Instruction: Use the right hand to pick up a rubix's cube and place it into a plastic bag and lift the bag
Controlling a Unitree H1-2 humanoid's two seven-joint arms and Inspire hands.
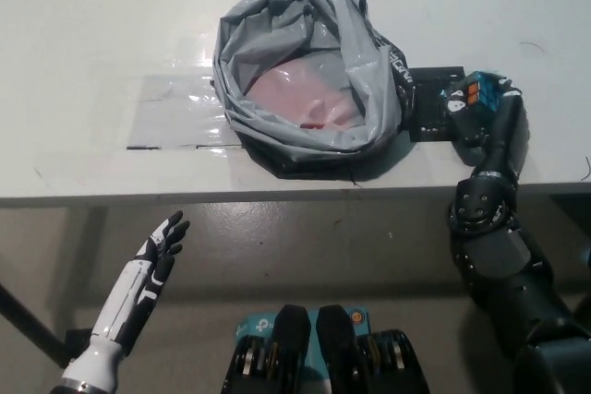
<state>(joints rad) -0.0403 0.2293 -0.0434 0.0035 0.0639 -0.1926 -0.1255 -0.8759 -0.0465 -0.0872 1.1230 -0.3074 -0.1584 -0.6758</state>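
The black right hand is gripping the cube, fingers wrapped tight around it, holding it tilted just above the table, to the right of the grey bag. The white left hand is resting below the table edge, fingers spread.

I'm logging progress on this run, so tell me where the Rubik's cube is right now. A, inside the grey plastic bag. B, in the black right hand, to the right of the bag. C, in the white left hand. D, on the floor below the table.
B: the Rubik's cube sits in the right hand, beside the grey plastic bag, not inside it.
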